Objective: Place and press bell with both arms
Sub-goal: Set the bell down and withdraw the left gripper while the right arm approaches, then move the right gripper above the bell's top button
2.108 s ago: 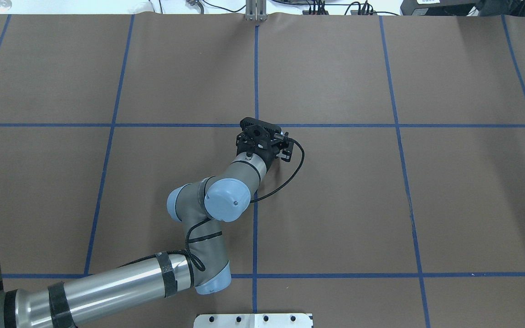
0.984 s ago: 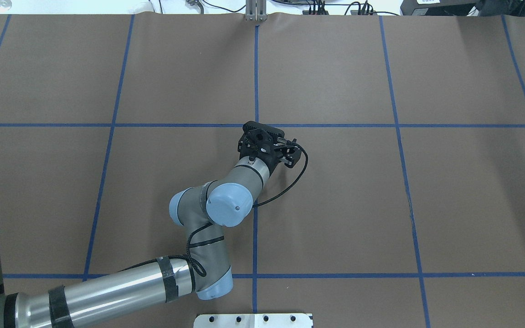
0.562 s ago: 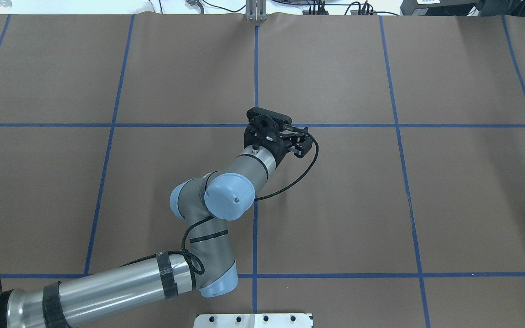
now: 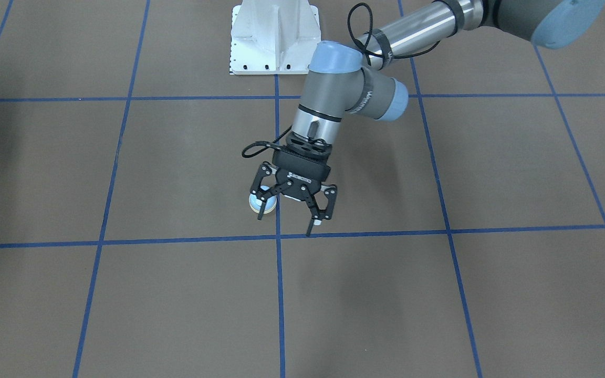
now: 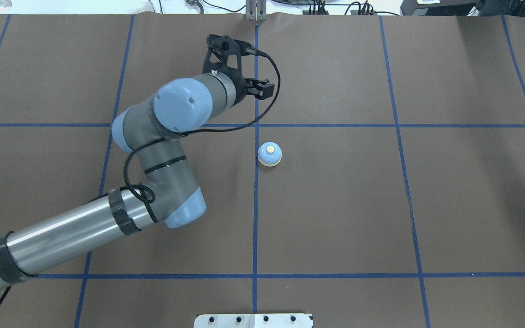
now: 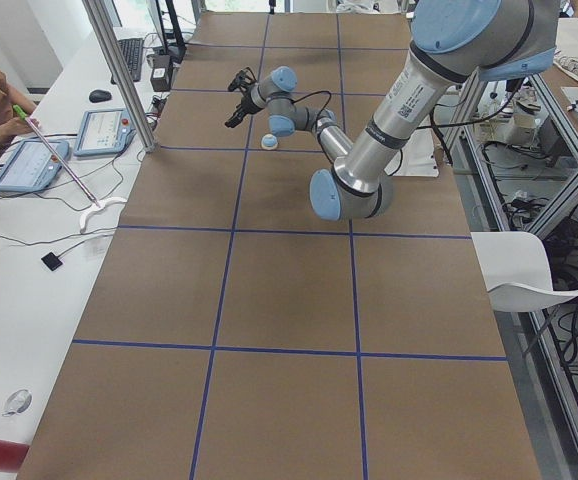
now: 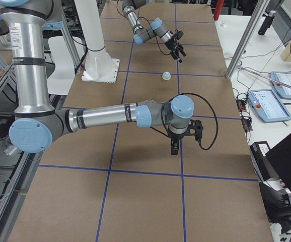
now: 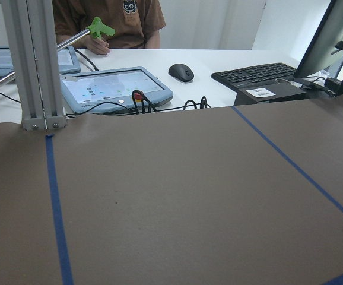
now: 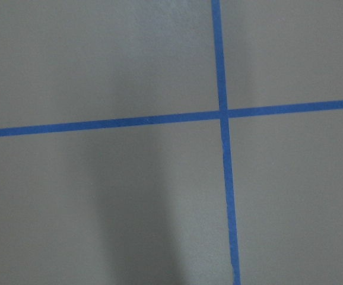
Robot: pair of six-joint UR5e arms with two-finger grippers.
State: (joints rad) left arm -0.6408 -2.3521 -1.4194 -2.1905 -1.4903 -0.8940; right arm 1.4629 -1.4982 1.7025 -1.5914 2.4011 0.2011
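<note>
The bell point(image 5: 270, 154), a light-blue dome with a cream rim and button, stands upright on the brown table just right of the centre tape line. It also shows in the front view point(image 4: 254, 201) and in both side views point(image 6: 268, 142) point(image 7: 166, 75). My left gripper point(image 4: 285, 223) is open and empty. It is raised above the table and tilted toward the far edge, apart from the bell. My right gripper point(image 7: 173, 150) points down over the table's right half. It shows in the right side view, and it is open.
The white bolted pedestal point(image 5: 253, 320) stands at the near edge. An aluminium post point(image 5: 255, 11) rises at the far edge. Beyond it are tablets point(image 8: 115, 89), a keyboard point(image 8: 257, 74), cables and a seated person. Blue tape lines grid the brown table cover point(image 5: 335, 205).
My left gripper was low over the table centre, hiding the bell. It has let go, lifted and swung toward the far left. The bell now stands uncovered.
</note>
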